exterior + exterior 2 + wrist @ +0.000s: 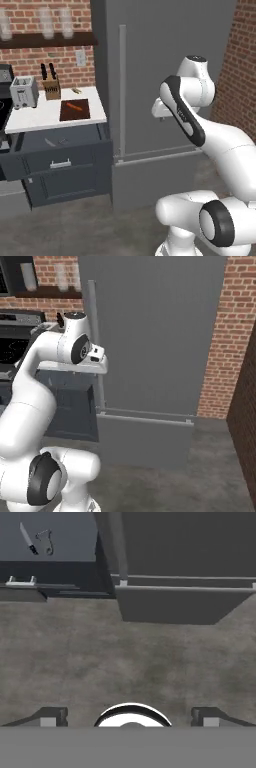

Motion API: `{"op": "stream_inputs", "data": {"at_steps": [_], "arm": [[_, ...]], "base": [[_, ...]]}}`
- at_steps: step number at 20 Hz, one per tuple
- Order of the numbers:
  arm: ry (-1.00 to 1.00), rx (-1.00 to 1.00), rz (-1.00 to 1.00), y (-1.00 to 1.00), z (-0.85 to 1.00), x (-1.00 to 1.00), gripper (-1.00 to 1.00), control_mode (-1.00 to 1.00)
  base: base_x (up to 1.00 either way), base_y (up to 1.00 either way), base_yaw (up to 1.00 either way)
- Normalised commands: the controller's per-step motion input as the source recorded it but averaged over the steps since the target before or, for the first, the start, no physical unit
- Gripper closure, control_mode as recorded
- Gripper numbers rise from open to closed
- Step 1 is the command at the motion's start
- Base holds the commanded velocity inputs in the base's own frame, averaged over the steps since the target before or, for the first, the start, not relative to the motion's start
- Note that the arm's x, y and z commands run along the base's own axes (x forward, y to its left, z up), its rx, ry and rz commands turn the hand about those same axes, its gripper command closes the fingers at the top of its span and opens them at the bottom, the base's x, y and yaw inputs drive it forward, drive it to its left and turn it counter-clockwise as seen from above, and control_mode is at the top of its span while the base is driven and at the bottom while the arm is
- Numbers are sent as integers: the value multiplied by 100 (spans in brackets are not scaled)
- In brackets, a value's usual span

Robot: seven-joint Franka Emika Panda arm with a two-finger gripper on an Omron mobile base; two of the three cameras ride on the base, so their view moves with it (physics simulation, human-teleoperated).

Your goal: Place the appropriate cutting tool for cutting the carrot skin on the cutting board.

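The cutting board (75, 112) lies on the white counter, right of the toaster, with the small orange carrot (75, 106) on it. Below the counter a drawer stands open. Inside lie the slim grey cutting tool (46, 542) (62, 141) and a black-handled knife (27, 538). My gripper (130, 718) is open and holds nothing; its fingertips (50, 717) sit wide apart. It hangs high over the floor in front of the fridge, well to the right of the drawer.
A toaster (24, 92) and a tan knife block (51, 86) stand at the back of the counter (35, 116). The tall grey fridge (165, 75) rises right beside the drawer (60, 162). A stove (15, 346) lies to the left and a brick wall (225, 341) to the right.
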Motion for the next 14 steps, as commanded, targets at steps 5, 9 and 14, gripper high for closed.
{"op": "stream_inputs", "data": {"at_steps": [5, 9, 14], "arm": [[0, 0, 0, 0, 0, 0, -100, 100], [0, 0, 0, 0, 0, 0, -100, 100], [0, 0, 0, 0, 0, 0, -100, 100]], "base": [[-73, 100, -15], [-19, 100, -17], [6, 100, -28]]}}
